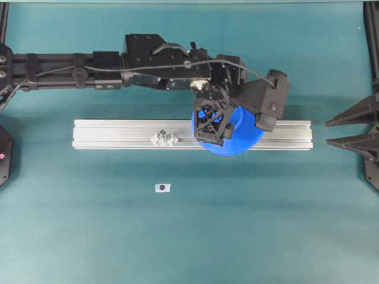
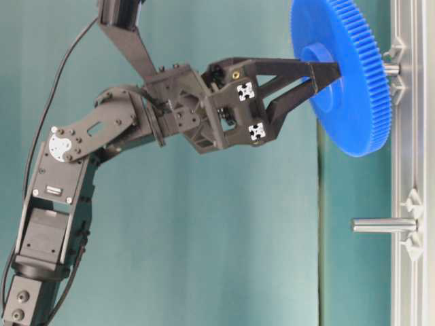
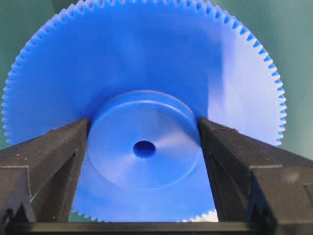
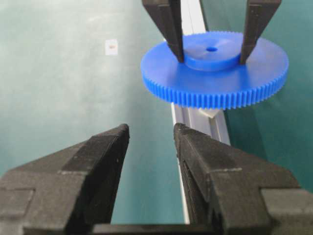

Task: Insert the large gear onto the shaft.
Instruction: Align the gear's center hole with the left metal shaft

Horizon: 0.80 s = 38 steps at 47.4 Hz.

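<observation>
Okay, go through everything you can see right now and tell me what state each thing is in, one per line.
large gear: gripped by its hub, tilted above the rail
left claw: closed on the gear's hub
right claw: open, empty
shaft: upright, bare
second pin: partly hidden by the gear; whether it is in the hole, cannot tell
rail: lying flat on the table

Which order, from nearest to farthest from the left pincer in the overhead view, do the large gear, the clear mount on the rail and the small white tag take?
From the left pincer:
1. The large gear, held between its fingers, over the rail.
2. The clear mount, to the left on the rail.
3. The small white tag, lower left on the mat.
</observation>
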Motion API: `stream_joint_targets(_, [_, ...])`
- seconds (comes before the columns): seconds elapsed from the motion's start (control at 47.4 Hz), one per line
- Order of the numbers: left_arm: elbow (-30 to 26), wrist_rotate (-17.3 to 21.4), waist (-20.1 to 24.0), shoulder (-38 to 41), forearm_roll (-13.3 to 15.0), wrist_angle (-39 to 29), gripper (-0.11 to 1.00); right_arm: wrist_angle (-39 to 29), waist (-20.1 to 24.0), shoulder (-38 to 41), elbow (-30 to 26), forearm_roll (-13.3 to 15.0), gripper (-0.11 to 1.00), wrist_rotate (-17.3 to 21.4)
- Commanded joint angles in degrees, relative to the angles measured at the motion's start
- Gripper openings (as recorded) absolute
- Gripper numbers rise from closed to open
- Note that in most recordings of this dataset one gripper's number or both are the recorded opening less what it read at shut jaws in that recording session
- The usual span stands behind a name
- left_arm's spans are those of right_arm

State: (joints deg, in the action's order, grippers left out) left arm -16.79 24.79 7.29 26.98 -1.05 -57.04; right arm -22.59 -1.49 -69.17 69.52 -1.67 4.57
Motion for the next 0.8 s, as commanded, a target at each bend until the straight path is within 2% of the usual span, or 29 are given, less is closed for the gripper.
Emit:
stream_joint_targets(0.0, [-1.5, 0.1, -0.5, -0.4, -0.1, 0.6, 0.78, 0.4, -0.3, 0.5, -0.7, 0.0, 0.5, 0.4])
stream_joint_targets(0.464, [-5.2, -0.2, -0.5, 0.5, -0.2, 1.6, 0.78, 0.4, -0.3, 0.4, -0.6, 0.1, 0.5, 0.4])
stream_joint_targets(0.781, [-5.1, -0.5, -0.4, 0.8, -0.2, 0.9, 0.77, 0.3, -0.3, 0.4, -0.8, 0.0, 0.5, 0.4])
